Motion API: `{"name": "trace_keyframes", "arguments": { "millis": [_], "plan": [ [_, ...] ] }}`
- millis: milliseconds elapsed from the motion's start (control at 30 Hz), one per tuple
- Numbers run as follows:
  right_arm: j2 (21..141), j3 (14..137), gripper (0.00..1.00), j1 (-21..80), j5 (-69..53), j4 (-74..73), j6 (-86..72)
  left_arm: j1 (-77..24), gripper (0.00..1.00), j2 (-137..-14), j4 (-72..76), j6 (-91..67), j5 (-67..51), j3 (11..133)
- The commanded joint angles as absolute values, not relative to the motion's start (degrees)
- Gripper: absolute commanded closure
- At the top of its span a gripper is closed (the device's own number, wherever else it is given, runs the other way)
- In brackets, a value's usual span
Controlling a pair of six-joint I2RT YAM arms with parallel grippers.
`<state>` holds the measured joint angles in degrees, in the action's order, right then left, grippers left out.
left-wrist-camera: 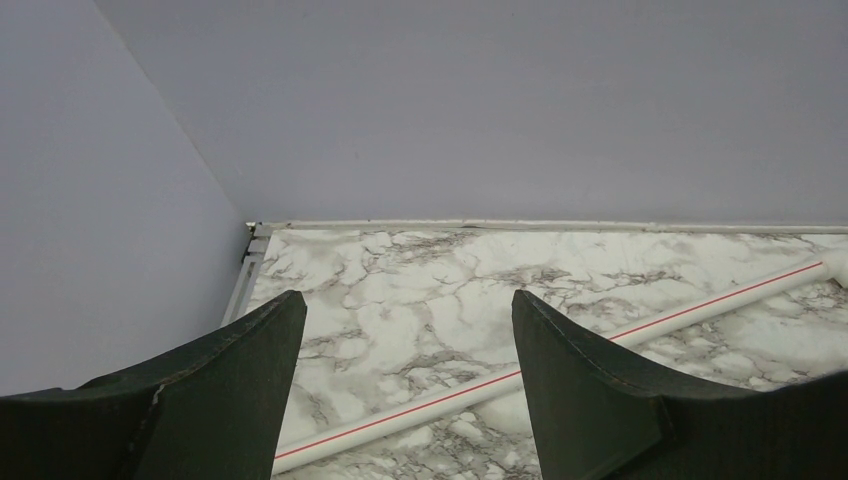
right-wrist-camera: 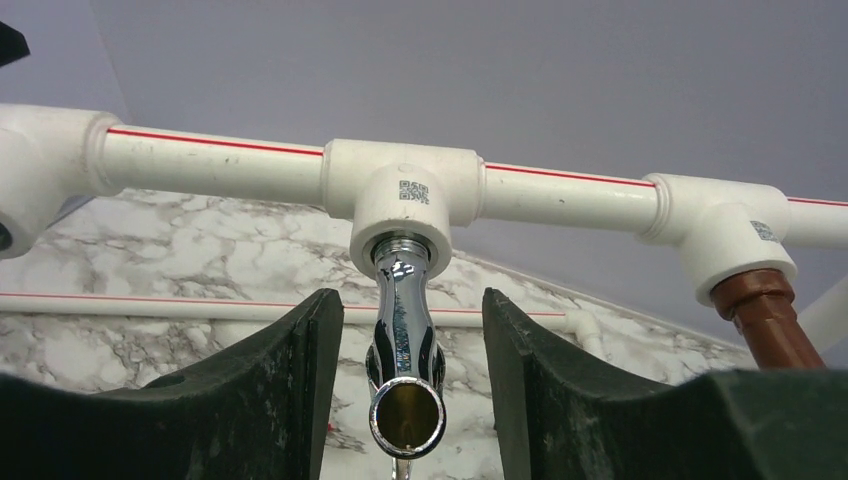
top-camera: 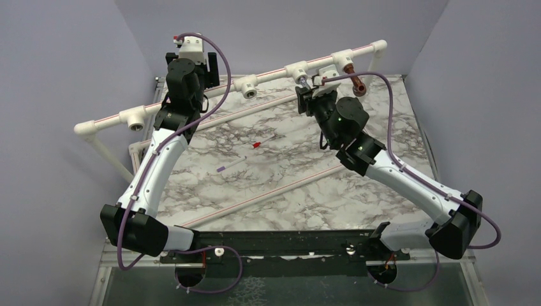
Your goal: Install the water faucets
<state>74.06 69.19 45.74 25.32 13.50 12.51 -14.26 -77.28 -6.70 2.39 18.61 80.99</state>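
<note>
Seemingly threading the chrome faucet [right-wrist-camera: 405,330] into its tee socket [right-wrist-camera: 402,195], the right gripper [right-wrist-camera: 408,305] straddles it unclenched, so next comes closing and twisting; the left gripper [left-wrist-camera: 408,310] gapes empty.

Chrome faucet [right-wrist-camera: 405,335], reddish-brown faucet [right-wrist-camera: 768,318], grey-veined white table [top-camera: 287,185]

Lab test cell: plain lilac walls [top-camera: 64,64] box in marble-print tabletop [top-camera: 287,172]; white pipe rig [top-camera: 272,74] spans upper frame.
</note>
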Motion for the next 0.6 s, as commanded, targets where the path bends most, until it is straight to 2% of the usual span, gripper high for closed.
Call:
{"name": "trace_keyframes", "arguments": {
  "millis": [0, 100, 200, 367, 567],
  "plan": [
    [75.47, 71.49, 0.44, 45.66, 27.89, 12.50, 14.14, -13.49, 0.23, -78.97, -12.39, 2.49, 18.19, 80.42],
    [76.38, 71.42, 0.49, 45.66, 28.79, 12.84, 14.06, -13.45, 0.23, -78.97, -12.34, 2.53, 18.19, 80.42],
    [77.19, 71.60, 0.60, 45.67, 29.48, 13.19, 13.32, -13.45, 0.23, -78.95, -12.39, 2.38, 18.17, 80.42],
    [76.90, 71.80, 0.97, 45.67, 27.48, 13.25, 8.93, -13.45, 0.23, -79.06, -12.39, 2.37, 18.11, 80.49],
    [74.79, 70.15, 0.99, 45.67, 25.63, 15.56, -2.96, -13.37, 0.23, -79.03, -12.39, 2.47, 18.19, 80.51]
  ]
}}
